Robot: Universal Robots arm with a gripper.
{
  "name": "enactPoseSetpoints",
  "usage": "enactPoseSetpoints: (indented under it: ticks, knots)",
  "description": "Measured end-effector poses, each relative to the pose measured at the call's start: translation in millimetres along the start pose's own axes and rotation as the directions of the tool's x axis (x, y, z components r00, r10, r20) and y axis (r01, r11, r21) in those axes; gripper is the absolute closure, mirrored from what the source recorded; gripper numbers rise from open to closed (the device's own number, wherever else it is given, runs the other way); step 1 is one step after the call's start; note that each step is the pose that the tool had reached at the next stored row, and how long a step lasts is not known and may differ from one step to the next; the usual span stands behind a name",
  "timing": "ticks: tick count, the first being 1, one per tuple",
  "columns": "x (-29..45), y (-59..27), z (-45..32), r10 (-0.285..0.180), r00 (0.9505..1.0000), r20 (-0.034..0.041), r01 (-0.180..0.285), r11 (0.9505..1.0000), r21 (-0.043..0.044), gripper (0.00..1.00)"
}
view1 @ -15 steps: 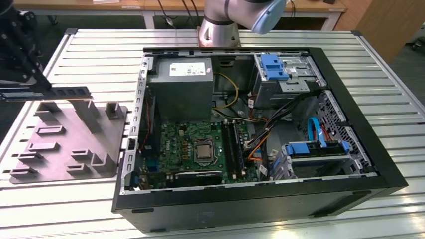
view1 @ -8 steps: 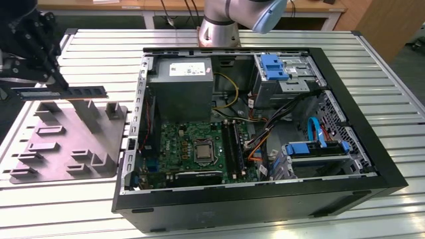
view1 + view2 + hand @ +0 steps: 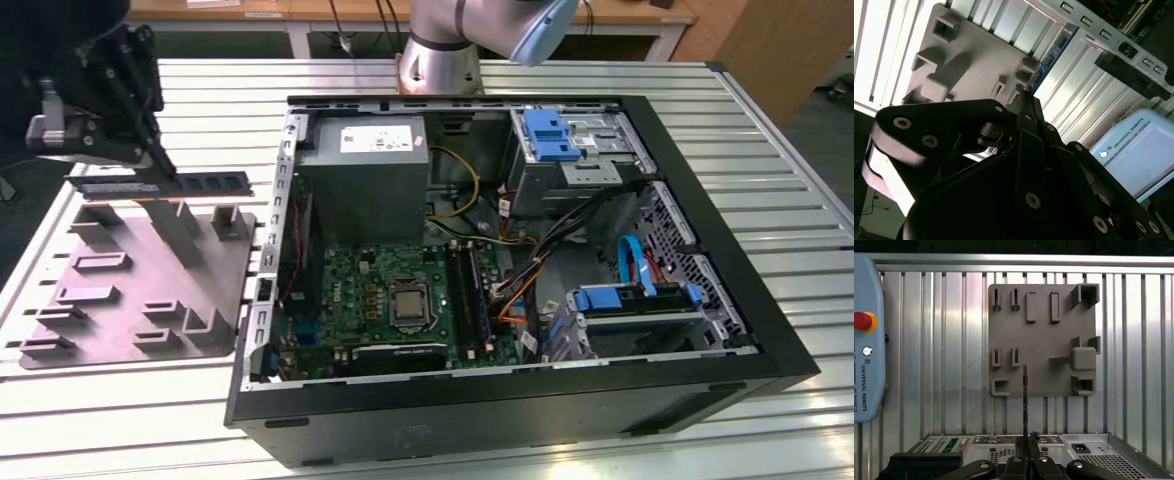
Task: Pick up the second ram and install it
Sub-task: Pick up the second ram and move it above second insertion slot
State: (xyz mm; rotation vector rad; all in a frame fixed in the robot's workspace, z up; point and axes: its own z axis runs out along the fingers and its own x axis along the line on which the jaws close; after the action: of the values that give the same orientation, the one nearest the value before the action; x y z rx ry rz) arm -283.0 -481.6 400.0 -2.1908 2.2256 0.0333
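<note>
In the exterior view my black gripper [image 3: 162, 170] is at the left, shut on the second ram [image 3: 200, 184]. The slim dark stick lies level just above the tall posts of the grey fixture plate [image 3: 134, 300]. In the first wrist view the ram [image 3: 1025, 400] shows edge-on as a thin dark line running out from the gripper [image 3: 1027, 444] over the fixture plate's [image 3: 1044, 335] near edge. In the second wrist view its blue board [image 3: 1053, 52] sticks out past the closed fingertips [image 3: 1024, 102]. The green motherboard [image 3: 380, 290] with its long black slots [image 3: 470, 290] lies inside the open computer case [image 3: 534, 390].
The case [image 3: 1089, 450] holds a grey power supply [image 3: 360, 180], blue drive brackets [image 3: 547, 135] and loose cables [image 3: 534, 270]. A teach pendant [image 3: 866, 340] rests on the ribbed metal table [image 3: 747, 110]. The arm's base [image 3: 441, 60] stands behind the case.
</note>
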Motion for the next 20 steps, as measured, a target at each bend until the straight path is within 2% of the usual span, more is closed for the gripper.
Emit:
enactPoseSetpoints:
  ticks: [20]
  knots:
    - [-1.3, -90.6, -0.2, 0.0, 1.0, -0.0001, 0.0, 1.0, -0.0023, 0.89]
